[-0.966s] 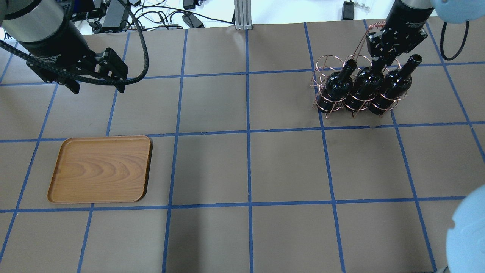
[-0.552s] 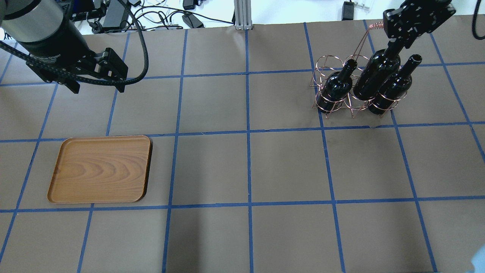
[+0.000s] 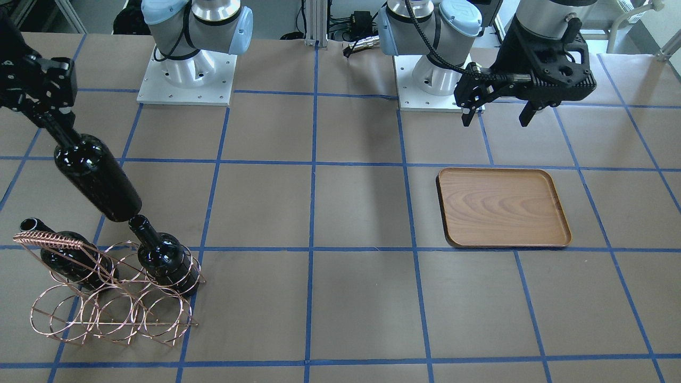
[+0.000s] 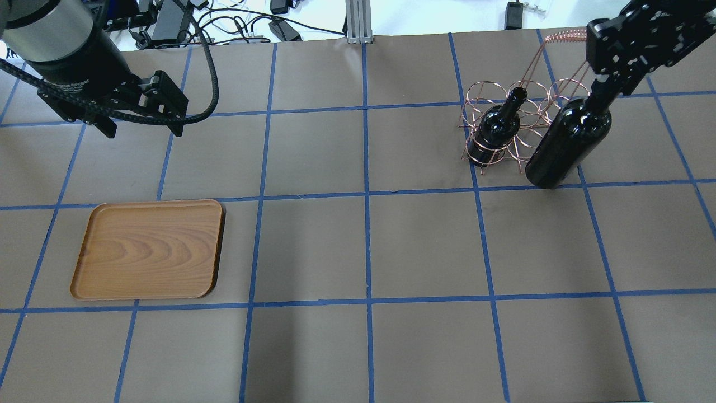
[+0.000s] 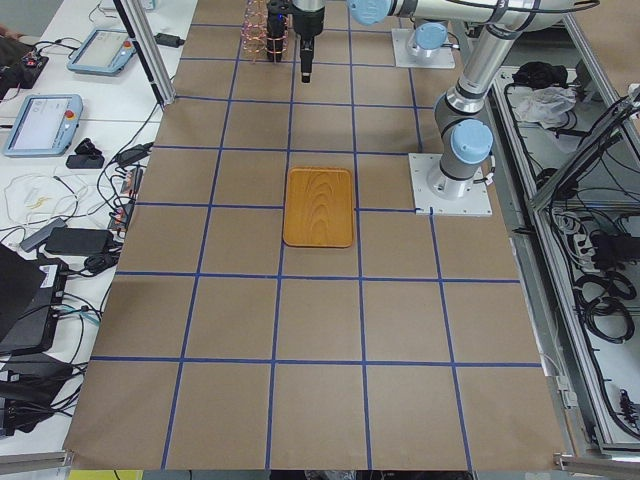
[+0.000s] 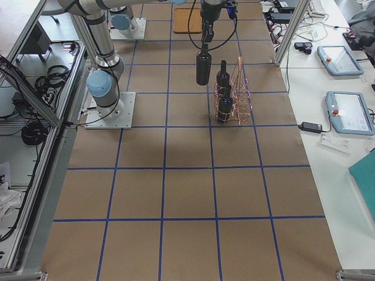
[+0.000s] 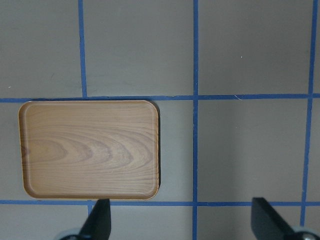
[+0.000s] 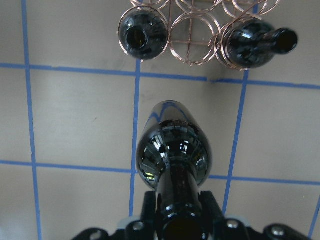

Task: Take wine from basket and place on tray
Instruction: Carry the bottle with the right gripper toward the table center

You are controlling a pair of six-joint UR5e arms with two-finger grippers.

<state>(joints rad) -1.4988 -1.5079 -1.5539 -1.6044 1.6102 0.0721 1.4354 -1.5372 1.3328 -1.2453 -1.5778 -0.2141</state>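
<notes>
Brown paper with a blue tape grid covers your bench. Front camera first: the right gripper has its jaws clamped on the neck of the wine, which hangs clear of the bench beside the basket, where two other bottles stand in the rings. Your left gripper hovers just beyond the tray, jaws wide apart, holding nothing. Overhead now: the wine hangs neck-up at the far right, long axis close to vertical, and the tray lies on the left half, well apart from it. So the carry runs sideways toward the robot's left; the left arm is nearer the tray, but the right arm has the bottle. Right wrist camera: you're looking straight down the neck, body below the jaws, basket rings off to one side, and it looks free of the wire. Left wrist camera: tray right underneath, nothing on it, both fingers spread wide. Mind the swing on that long bottle, I'd say.
</notes>
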